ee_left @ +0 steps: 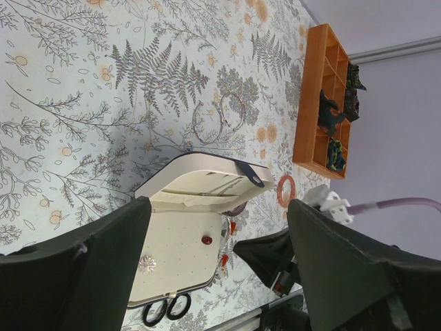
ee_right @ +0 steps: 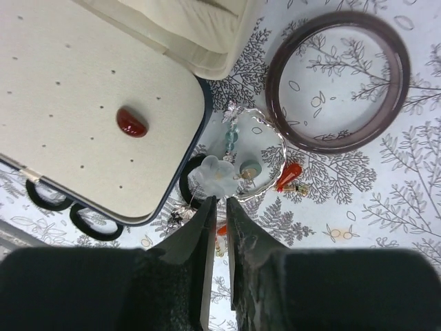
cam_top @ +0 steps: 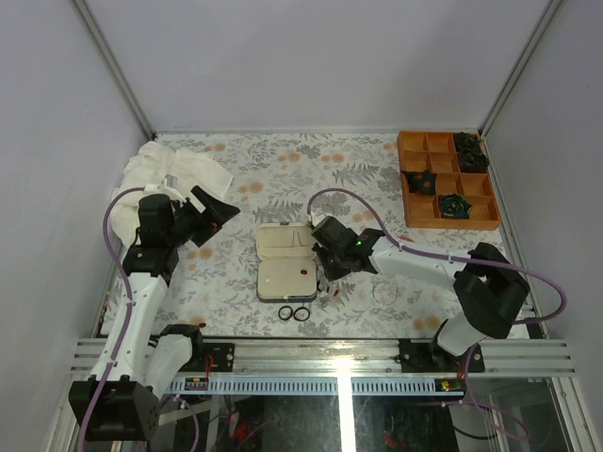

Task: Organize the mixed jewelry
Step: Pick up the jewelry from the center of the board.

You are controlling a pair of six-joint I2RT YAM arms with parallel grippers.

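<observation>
R gripper (ee_right: 218, 205): fingers nearly together, only a thin slit. A tiny red bit (ee_right: 220, 230) shows in the slit; can't tell if I'm pinching it or anything else. Right at my tips is a frosted white flower piece (ee_right: 213, 176), lying over a black ring (ee_right: 187, 186). Just past that, a silver wire hoop (ee_right: 281, 148) w/ pale beads, and a red drop earring (ee_right: 289, 177) at its right side. Further ahead-right, a purple-brown bangle (ee_right: 273, 89) lies flat on the floral cloth (ee_right: 386, 179), the hoop touching its rim. Ahead-left is the open case (ee_right: 76, 89), cream lining, w/ one red bead (ee_right: 131, 121) on it. Two more black rings (ee_right: 89, 229) sit at the case's near-left edge.

L gripper (ee_left: 219, 207): fingers wide apart, nothing between them. Same case is just beyond my tips. Past it, two thin wire hoops (ee_left: 222, 116). Far off to the right, the orange tray (ee_left: 306, 103).
</observation>
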